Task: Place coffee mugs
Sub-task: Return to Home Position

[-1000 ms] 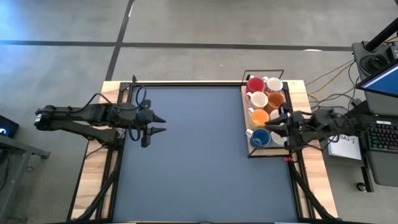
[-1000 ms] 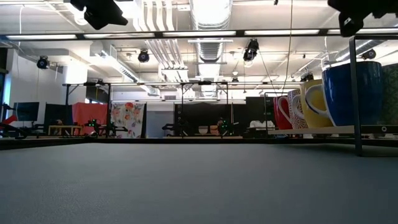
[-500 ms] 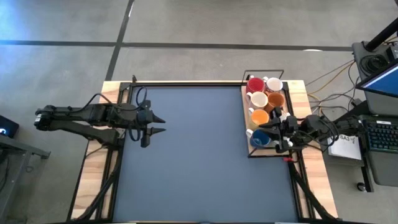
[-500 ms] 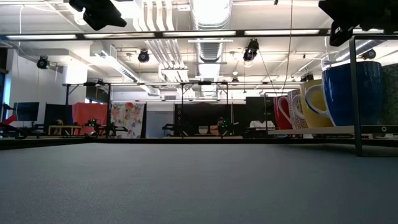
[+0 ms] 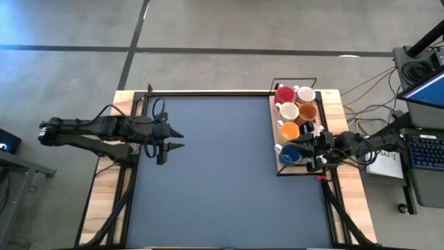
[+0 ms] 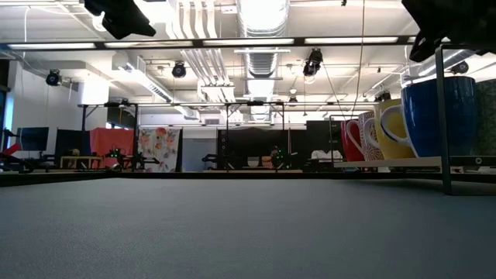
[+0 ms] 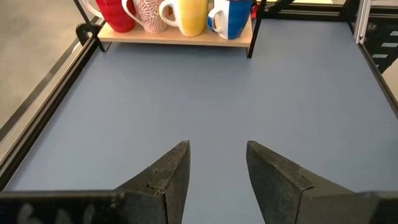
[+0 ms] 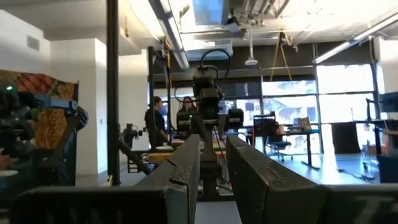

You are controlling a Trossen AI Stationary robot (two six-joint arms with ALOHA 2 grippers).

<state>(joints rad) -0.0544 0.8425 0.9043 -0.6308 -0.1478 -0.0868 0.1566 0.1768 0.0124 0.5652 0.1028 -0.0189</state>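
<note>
Several coffee mugs stand in two rows on a wooden tray at the table's far right: red, white, orange and blue among them. The left wrist view shows the red, patterned, yellow and blue mugs side by side. My right gripper hovers above the blue mug at the tray's near end, level, its fingers a narrow gap apart with nothing between them. My left gripper waits open over the table's left side.
A black wire frame rises around the tray, and one of its posts stands in front of the blue mug. The dark blue mat spreads between the two arms. A desk with a keyboard lies beyond the table's right edge.
My right gripper has turned, staying over the near end of the tray and the blue mug. The mugs and my left arm have kept still.
</note>
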